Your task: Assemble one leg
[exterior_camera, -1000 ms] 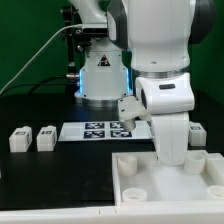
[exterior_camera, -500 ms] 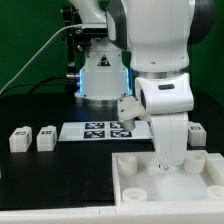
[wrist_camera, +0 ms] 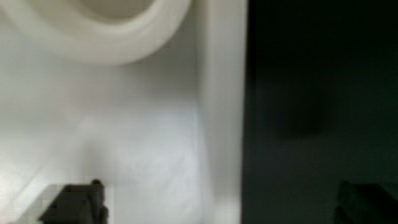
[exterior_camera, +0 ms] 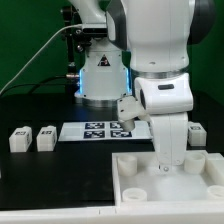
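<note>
Item 1: arm [exterior_camera: 165, 50]. White, filling the exterior view's right half, wrist turned straight down over the table top.

Item 2: table top [exterior_camera: 145, 203]. White slab lying flat on the black table at the lower right of the exterior view, its underside up. Round sockets [exterior_camera: 128, 162] opened upward at the corners I could see. In the wrist view one straight edge of it ran between the fingers, with one socket [wrist_camera: 116, 20] at the frame's margin.

Item 3: marker board [exterior_camera: 100, 130]. Flat on the table, in front of the arm's base.

Item 4: gripper [exterior_camera: 167, 166]. Lowered to just above the table top. Fingers [wrist_camera: 71, 203] spread wide, one over the white slab and the other over the dark table. Nothing was gripped. I could not tell whether the tips touched the slab.

Item 5: two legs [exterior_camera: 18, 140] [exterior_camera: 46, 138]. Short white pieces with tags, side by side at the exterior view's left, well apart from the table top. They were too small for me to read a long axis or heading. A third tagged white piece [exterior_camera: 198, 133] showed beyond the arm, partly hidden.
</note>
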